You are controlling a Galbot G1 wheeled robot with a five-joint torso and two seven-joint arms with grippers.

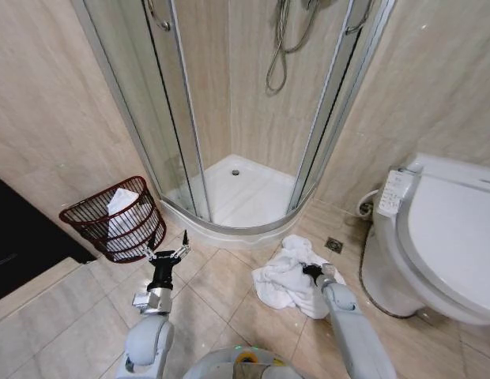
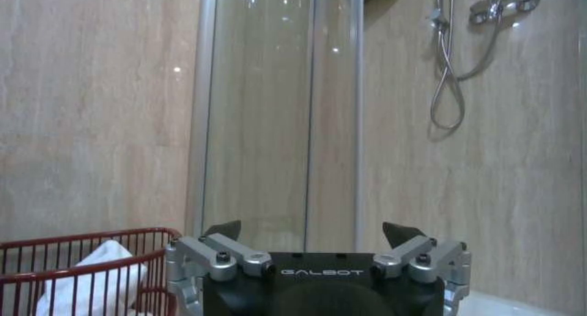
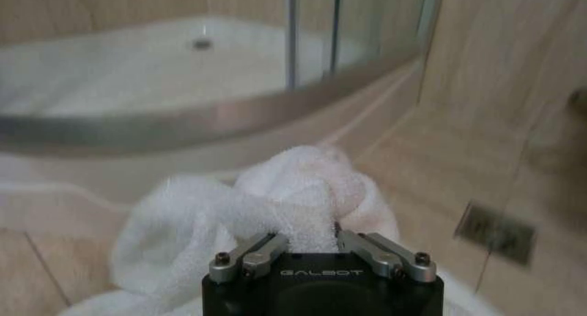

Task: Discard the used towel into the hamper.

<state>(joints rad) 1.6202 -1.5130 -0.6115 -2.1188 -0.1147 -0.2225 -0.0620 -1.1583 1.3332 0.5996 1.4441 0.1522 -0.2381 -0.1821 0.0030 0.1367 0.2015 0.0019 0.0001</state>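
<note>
1. Presently the right end effector (image 3: 312, 242) is down on the white towel (image 1: 288, 276), which lies heaped on the floor tiles just in front of the shower tray (image 1: 245, 197). Its fingers are pressed into a bunched fold of cloth and appear clamped on it; the tips are buried, so the depth of grip is hard to judge.
2. Left end effector (image 1: 167, 254) hangs idle, fingers apart, left of the shower tray and just beside the hamper.
3. The hamper (image 1: 118, 221) stands against the wall left of the shower tray, with white cloth already showing inside.
4. Judgement: the grasp looks made; lift, carry and drop remain. The hamper's base is mostly visible.
</note>
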